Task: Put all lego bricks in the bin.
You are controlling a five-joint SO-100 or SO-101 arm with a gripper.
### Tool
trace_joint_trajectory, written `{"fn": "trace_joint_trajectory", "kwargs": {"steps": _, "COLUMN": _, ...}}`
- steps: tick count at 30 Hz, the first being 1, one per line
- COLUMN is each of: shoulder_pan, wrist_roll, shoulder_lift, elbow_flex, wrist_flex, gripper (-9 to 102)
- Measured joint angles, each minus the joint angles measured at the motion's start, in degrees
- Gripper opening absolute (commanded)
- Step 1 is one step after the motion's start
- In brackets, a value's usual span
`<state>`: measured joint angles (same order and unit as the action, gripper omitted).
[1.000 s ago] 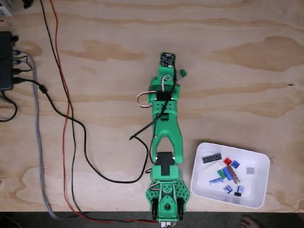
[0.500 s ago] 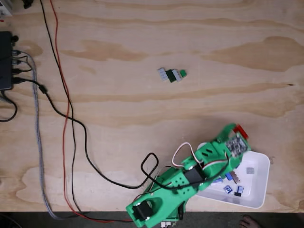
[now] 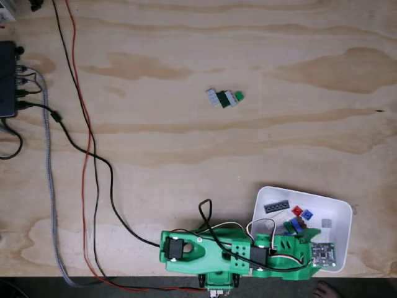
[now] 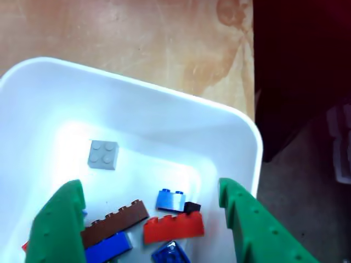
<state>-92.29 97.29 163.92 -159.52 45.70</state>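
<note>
My gripper [image 3: 312, 239] hangs low over the near side of the white bin [image 3: 338, 206], and the green arm lies along the table's front edge. In the other view its green fingers [image 4: 57, 230] stand open with nothing held between them. Below them, inside the bin [image 4: 164, 101], lie a red brick [image 4: 173, 227], a brown brick [image 4: 112, 216], a grey two-by-two brick [image 4: 103, 154], a light blue brick [image 4: 170, 200] and other blue ones. A small cluster of grey, white and green lego bricks [image 3: 224, 97] sits on the bare wood in the middle of the table.
Black, red and grey cables [image 3: 87, 155] run down the table's left side from a black box [image 3: 6, 81]. The table's front edge runs just beneath the arm. A person's foot [image 3: 325, 289] shows below that edge.
The arm swung from the brick cluster to the bin carrying a red brick, then dropped low over the bin. The red brick now lies in the bin and the jaws are open.
</note>
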Motion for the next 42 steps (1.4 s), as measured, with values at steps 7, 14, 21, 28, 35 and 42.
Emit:
{"fn": "trace_joint_trajectory", "kwargs": {"steps": 7, "shoulder_pan": 15.0, "wrist_roll": -8.1, "shoulder_lift": -11.8, "elbow_flex": 3.5, "wrist_flex": 0.8, "gripper": 25}}
{"fn": "trace_joint_trajectory", "kwargs": {"steps": 14, "shoulder_pan": 48.9, "wrist_roll": -17.9, "shoulder_lift": -24.7, "elbow_flex": 11.1, "wrist_flex": -13.6, "gripper": 16}}
{"fn": "trace_joint_trajectory", "kwargs": {"steps": 21, "shoulder_pan": 75.3, "wrist_roll": -19.1, "shoulder_lift": -39.9, "elbow_flex": 26.8, "wrist_flex": -9.6, "gripper": 19}}
{"fn": "trace_joint_trajectory", "kwargs": {"steps": 28, "shoulder_pan": 84.0, "wrist_roll": -18.1, "shoulder_lift": -53.3, "elbow_flex": 29.0, "wrist_flex": -14.1, "gripper": 25}}
{"fn": "trace_joint_trajectory", "kwargs": {"steps": 35, "shoulder_pan": 88.8, "wrist_roll": -16.9, "shoulder_lift": -65.5, "elbow_flex": 36.9, "wrist_flex": -16.9, "gripper": 25}}
{"fn": "trace_joint_trajectory", "kwargs": {"steps": 42, "shoulder_pan": 92.7, "wrist_roll": -16.2, "shoulder_lift": -76.6, "elbow_flex": 39.9, "wrist_flex": -19.4, "gripper": 25}}
